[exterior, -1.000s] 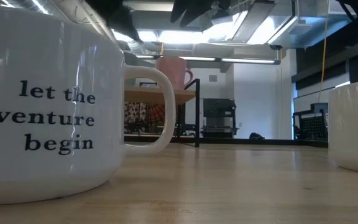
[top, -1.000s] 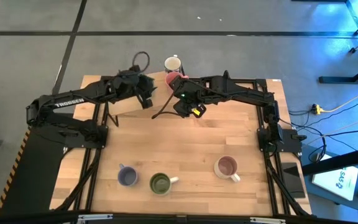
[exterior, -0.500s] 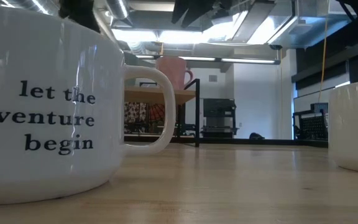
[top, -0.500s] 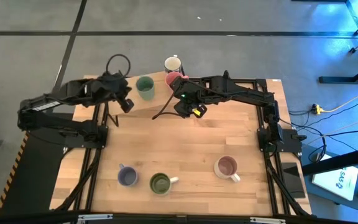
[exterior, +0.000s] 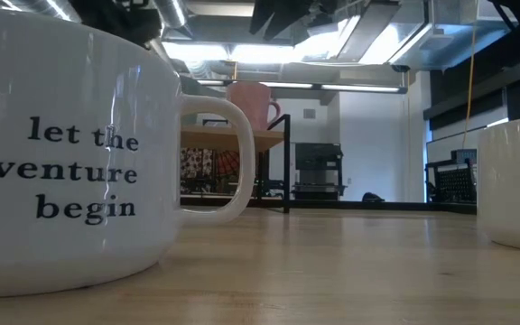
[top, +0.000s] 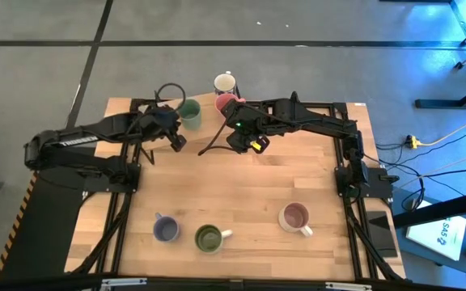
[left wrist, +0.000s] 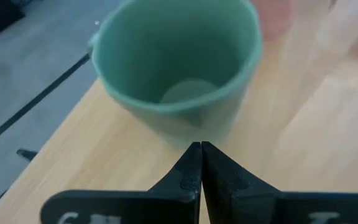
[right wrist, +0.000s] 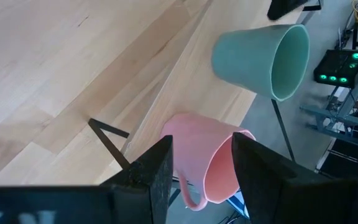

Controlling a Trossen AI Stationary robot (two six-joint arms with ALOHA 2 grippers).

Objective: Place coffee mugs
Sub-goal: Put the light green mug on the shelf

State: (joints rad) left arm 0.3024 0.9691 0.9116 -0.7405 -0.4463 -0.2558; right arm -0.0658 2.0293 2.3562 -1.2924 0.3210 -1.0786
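A teal-green mug [top: 189, 113] stands upright on a raised wooden shelf [top: 160, 137] at the table's far side. My left gripper [left wrist: 201, 146] is shut, its tips low at the mug's outer wall [left wrist: 185, 127], on the side toward the table's left. A pink mug [right wrist: 204, 155] stands on the same shelf [exterior: 233, 135] to the right of the teal one [right wrist: 253, 53]. My right gripper [right wrist: 202, 140] is open, one finger on either side of the pink mug's handle side. A white mug [top: 226, 83] stands farther back. My left gripper has its shut fingertips [left wrist: 201, 152] up against the teal mug's wall near the base, slanting down from the table's left; I cannot tell whether they touch it. My right gripper's fingers [right wrist: 160, 165] partly cover the pink mug; I cannot tell whether they touch it.
Near the table's front edge stand a lavender mug [top: 166, 229], a green-lined mug with a white handle [top: 209, 238] and a pale mug with a brown inside [top: 296, 217]. A black stand leg [top: 213, 145] reaches out from under the shelf. Bare wood lies mid-table.
My left gripper has drawn back from the teal mug toward the table's left edge, leaving it upright on the shelf, and has then come back up to the mug's side. The mugs and my right arm have kept still.
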